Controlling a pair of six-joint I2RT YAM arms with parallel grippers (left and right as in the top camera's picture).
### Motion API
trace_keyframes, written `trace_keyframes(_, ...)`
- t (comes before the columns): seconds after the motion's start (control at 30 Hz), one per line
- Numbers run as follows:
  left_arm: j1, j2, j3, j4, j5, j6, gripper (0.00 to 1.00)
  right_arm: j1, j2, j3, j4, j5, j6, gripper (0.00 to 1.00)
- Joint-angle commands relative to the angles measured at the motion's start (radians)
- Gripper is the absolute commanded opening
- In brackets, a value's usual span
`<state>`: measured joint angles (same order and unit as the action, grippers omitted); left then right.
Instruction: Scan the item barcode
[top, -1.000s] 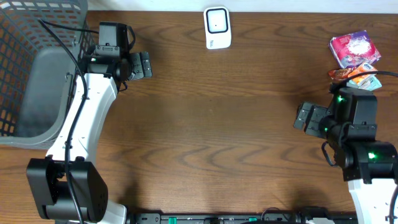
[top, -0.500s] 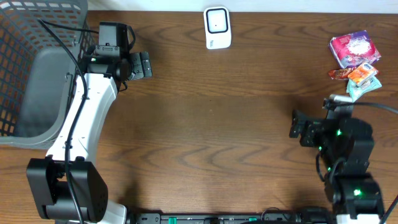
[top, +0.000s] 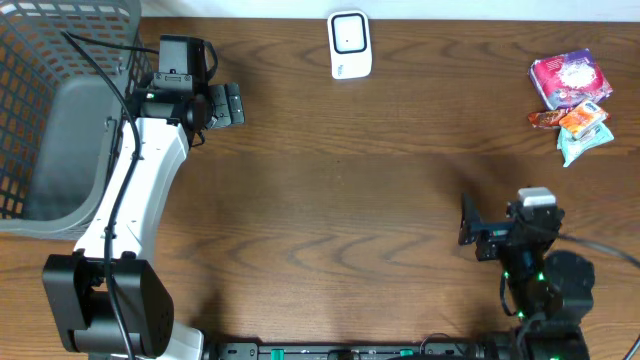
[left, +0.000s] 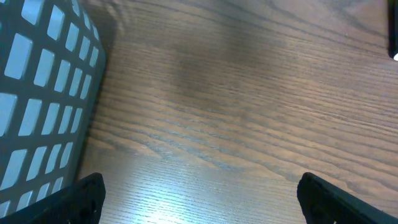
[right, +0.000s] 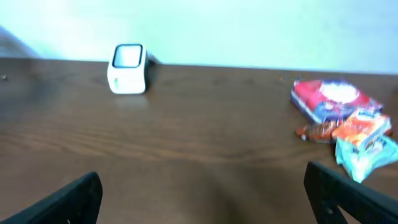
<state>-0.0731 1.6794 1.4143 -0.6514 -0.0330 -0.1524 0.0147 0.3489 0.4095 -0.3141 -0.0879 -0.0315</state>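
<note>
Looking from the left, I saw the grey basket (top: 40, 120) at the edge of the table (top: 330, 200) and my left claw (top: 236, 104) just beside it, jaws spread wide over bare wood and holding nothing. Further along, the white scanner (top: 350, 45) stood at the far edge. My right claw (top: 468, 225) hung near the front edge, equally wide and empty. The items lay huddled in the far right corner: a pink packet (top: 570, 78), with an orange packet (top: 582, 117) and a teal packet (top: 588, 142) close below it. I judged them all light, soft and crinkly, with film that was likely slippery. A gentle pinch across the flat body of the pink packet, at its free edges, seemed safest. Compared with a second before, my right arm had drawn back from just beside that huddle toward the front edge, uncovering the teal packet. My left arm had not moved, and the packets lay as they had.
</note>
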Motion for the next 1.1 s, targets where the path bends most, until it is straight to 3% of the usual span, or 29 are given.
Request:
trace_keyframes(0.0,0.005,0.007,-0.003,-0.003,-0.009,0.009,0.98,0.007,-0.074,-0.066,0.045,-0.025,-0.029,0.99)
trace_keyframes(1.07,0.005,0.007,-0.003,-0.003,-0.009,0.009,0.98,0.010,-0.344,-0.313,0.179,-0.026,-0.030,0.99)
